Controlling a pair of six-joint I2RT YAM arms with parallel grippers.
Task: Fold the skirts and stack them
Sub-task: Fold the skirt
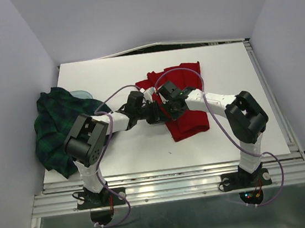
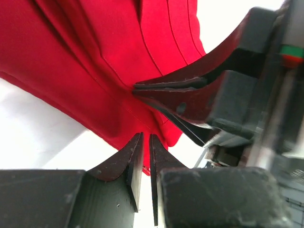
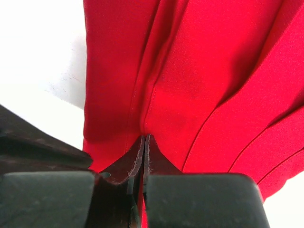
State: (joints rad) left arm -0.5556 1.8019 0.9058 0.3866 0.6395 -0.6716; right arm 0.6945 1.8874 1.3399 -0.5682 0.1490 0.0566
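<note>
1. a white table (image 1: 140,149) is seen from above, with two black and white robot arms reaching in from its near edge toward the middle.
2. the red pleated skirt (image 1: 185,87) lies on the table just right of centre, bunched and partly doubled over, with long pleat lines running through the cloth.
3. the green and navy plaid skirt (image 1: 59,122) sits in a crumpled heap at the table's left edge, partly hanging over the side, apart from the red one.
4. the left gripper (image 2: 146,138) has its jaws almost together, with nothing pinched between them at the cloth's edge.
5. the right gripper (image 3: 144,141) is closed tight, nipping a fold of the red skirt between its fingertips.
6. the two grippers sit just beside each other at the red skirt's left side, and the cloth gathers into creases around the right one's pinch point.
</note>
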